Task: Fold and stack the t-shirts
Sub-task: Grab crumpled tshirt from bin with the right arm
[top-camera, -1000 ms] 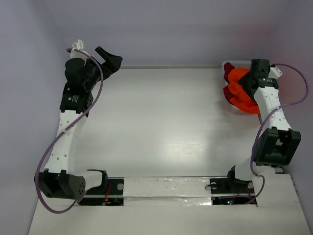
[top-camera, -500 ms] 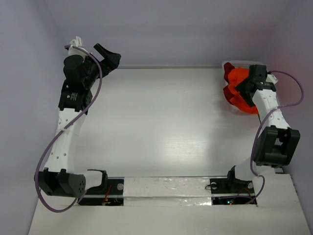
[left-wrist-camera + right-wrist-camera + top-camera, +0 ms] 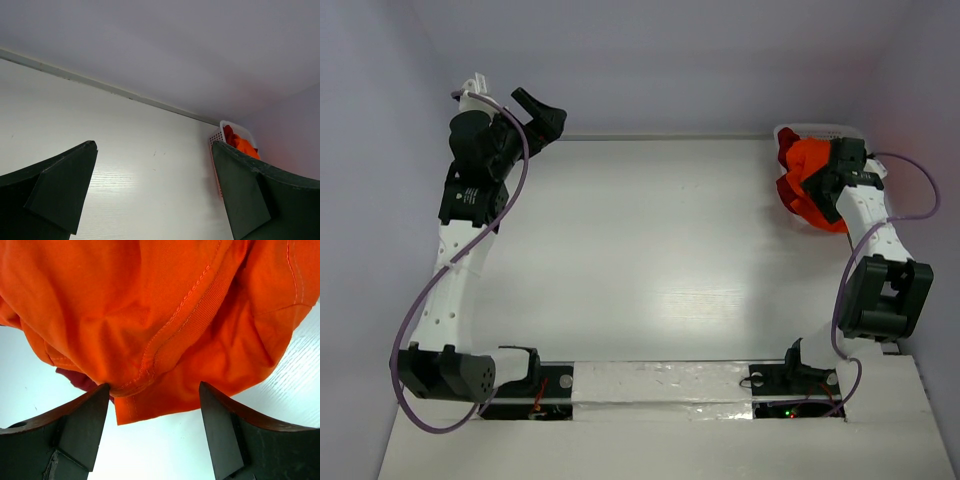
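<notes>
Nearest the cam: both arm bases at the near edge, 2 arms total, then the table [image 3: 650,250] stretching out in front of them.

Progress, imo: basically at the start. No folded shirt and no stack shows anywhere on the table, so picking, folding and stacking are all left to do. This looks like the grab for shirt no. 1.

Far left corner: left gripper [image 3: 535,125] hangs up off the table, jaws spread wide, nothing between them. Its wrist cam just looks across the table twd the basket [image 3: 217,136].

Far right corner: the white lattice basket sits there w/ the orange shirt [image 3: 803,165] bunched up in it and spilling over the near side. Right gripper [image 3: 830,170] is right on top of it. From the wrist cam the jaws stand apart w/ a stitched hem of the orange cloth hanging down btwn the fingers [image 3: 85,425], not pinched yet afaict, so I'd call it open and closing in, nothing held.

Count:
- orange shirts: 1
- dark red shirt [image 3: 80,379]: only a scrap peeks out under the orange one, so at least 1, can't tell how many more
- baskets: 1
- grippers: 2
</notes>
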### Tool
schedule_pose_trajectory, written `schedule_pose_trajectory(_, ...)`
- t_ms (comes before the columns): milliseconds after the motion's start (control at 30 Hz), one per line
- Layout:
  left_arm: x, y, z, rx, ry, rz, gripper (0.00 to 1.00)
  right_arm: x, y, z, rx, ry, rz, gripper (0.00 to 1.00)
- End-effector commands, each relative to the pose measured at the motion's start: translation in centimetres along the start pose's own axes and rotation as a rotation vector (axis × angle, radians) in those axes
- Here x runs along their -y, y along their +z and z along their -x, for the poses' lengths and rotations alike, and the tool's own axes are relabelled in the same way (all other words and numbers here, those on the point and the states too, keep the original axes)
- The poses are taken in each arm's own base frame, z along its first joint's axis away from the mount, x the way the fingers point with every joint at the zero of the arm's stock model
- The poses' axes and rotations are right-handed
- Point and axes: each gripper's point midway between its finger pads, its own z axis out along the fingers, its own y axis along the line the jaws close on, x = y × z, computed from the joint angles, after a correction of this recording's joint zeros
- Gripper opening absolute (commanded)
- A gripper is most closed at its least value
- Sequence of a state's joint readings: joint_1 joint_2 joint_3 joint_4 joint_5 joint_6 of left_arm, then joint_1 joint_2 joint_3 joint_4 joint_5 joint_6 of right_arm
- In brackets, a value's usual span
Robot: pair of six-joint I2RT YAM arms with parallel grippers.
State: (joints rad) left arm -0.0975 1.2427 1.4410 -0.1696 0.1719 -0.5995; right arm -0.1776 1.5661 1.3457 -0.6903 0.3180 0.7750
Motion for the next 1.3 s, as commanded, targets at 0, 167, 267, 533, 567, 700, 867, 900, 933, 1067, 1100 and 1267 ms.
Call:
schedule_pose_trajectory(0, 2.1, -0.9, 2.7, 0.077, 0.032, -0.048, 0.99, -0.7, 0.6, 1.2, 0.032, 0.017, 0.023, 0.77)
schedule_pose_trajectory(167, 1.9, -1.1, 2.6, 0.077, 0.037, -0.042, 0.99, -0.8, 0.8, 2.7, 0.058, 0.001, 0.017, 0.77)
schedule_pose_trajectory(267, 1.8, -1.3, 2.6, 0.079, 0.042, -0.038, 0.99, -0.7, 1.2, 3.3, 0.060, 0.010, 0.025, 0.77)
schedule_pose_trajectory(533, 1.8, -1.4, 2.7, 0.082, 0.045, -0.034, 0.99, -1.4, 1.5, 4.4, 0.075, -0.008, 0.045, 0.75)
schedule_pose_trajectory(567, 1.8, -1.3, 2.6, 0.081, 0.044, -0.037, 0.99, -1.7, 1.3, 4.8, 0.084, -0.011, 0.053, 0.75)
schedule_pose_trajectory(700, 1.7, -1.2, 2.4, 0.075, 0.042, -0.035, 0.99, -2.4, 0.8, 5.7, 0.100, -0.020, 0.076, 0.74)
schedule_pose_trajectory(867, 1.8, -1.2, 2.5, 0.075, 0.038, -0.040, 0.99, -2.7, 1.4, 5.1, 0.080, -0.036, 0.086, 0.74)
schedule_pose_trajectory(900, 1.9, -1.2, 2.5, 0.076, 0.038, -0.041, 0.99, -2.4, 1.6, 4.8, 0.071, -0.037, 0.081, 0.74)
schedule_pose_trajectory(933, 1.9, -1.1, 2.5, 0.076, 0.039, -0.041, 0.99, -2.4, 1.5, 4.8, 0.074, -0.035, 0.084, 0.74)
schedule_pose_trajectory(1067, 2.1, -1.4, 2.8, 0.084, 0.042, -0.043, 0.99, -1.9, 1.5, 4.0, 0.069, -0.023, 0.088, 0.74)
schedule_pose_trajectory(1100, 2.0, -1.4, 2.8, 0.083, 0.042, -0.043, 0.99, -1.9, 1.6, 3.8, 0.062, -0.018, 0.088, 0.74)
schedule_pose_trajectory(1267, 2.1, -1.5, 3.0, 0.086, 0.045, -0.041, 0.99, -1.5, 2.1, 2.4, 0.025, 0.005, 0.090, 0.73)
